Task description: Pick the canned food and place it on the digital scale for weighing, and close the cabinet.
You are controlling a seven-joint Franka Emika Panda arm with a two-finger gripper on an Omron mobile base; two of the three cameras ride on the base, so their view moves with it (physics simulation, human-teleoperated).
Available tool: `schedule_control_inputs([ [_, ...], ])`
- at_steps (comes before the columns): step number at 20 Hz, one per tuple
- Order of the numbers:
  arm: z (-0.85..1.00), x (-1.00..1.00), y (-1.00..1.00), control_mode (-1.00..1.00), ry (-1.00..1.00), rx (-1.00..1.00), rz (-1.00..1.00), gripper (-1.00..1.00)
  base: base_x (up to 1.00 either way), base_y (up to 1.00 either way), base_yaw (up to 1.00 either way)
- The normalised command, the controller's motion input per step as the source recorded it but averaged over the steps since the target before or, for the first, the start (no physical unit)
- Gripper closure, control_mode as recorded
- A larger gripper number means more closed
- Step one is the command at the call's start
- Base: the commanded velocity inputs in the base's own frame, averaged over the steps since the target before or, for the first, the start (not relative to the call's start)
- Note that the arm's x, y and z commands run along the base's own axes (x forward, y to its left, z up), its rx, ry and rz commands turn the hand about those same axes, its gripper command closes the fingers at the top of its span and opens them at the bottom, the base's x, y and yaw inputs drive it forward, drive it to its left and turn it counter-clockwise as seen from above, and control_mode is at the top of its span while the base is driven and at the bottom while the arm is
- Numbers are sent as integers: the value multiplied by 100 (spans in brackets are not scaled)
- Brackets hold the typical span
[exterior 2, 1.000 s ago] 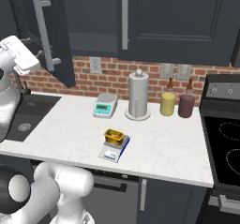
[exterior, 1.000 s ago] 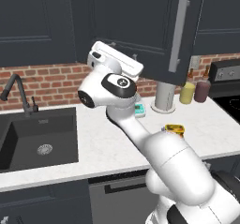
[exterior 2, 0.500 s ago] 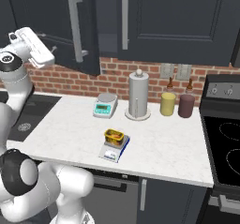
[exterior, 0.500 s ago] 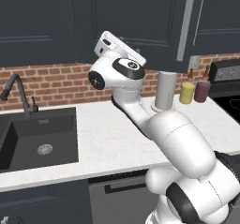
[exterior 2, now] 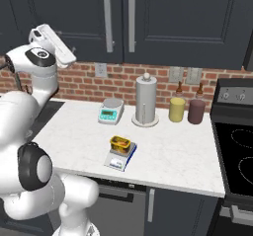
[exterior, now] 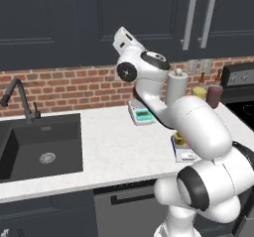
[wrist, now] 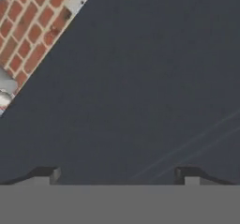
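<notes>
The canned food (exterior 2: 120, 142), a flat yellow-gold tin, rests on the digital scale (exterior 2: 120, 157) near the counter's front edge. In the left base view my arm hides part of that scale (exterior: 187, 155). The dark cabinet (exterior 2: 148, 18) above stands with both doors flush and the silver bar handles (exterior 2: 107, 20) side by side. My gripper (wrist: 117, 175) is open, its fingertips (wrist: 47, 174) wide apart with nothing between them, and faces the dark door surface (wrist: 140, 87) at close range. The hand (exterior: 124, 36) is raised high against the cabinet front.
A white scale with teal display (exterior 2: 110, 110), a paper towel holder (exterior 2: 146, 100), a yellow jar (exterior 2: 177, 109) and a dark red jar (exterior 2: 196, 111) line the brick wall. The sink (exterior: 39, 144) lies left with its faucet (exterior: 20, 98). A stove (exterior 2: 237, 151) stands right.
The cabinet door has swung from standing open to flush with its neighbour. My hand moved to the right along with it. The tin and scale stayed put.
</notes>
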Motion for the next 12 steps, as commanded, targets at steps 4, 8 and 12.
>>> schedule_control_inputs([
  [4, -6, 86, -85, -100, -5, 23, 19, -100, 0, 0, 0],
  [8, -5, 97, -71, -100, 0, 22, 19, -100, 0, 0, 0],
  [12, -10, 82, -59, -100, 0, 20, 21, -100, 0, 0, 0],
])
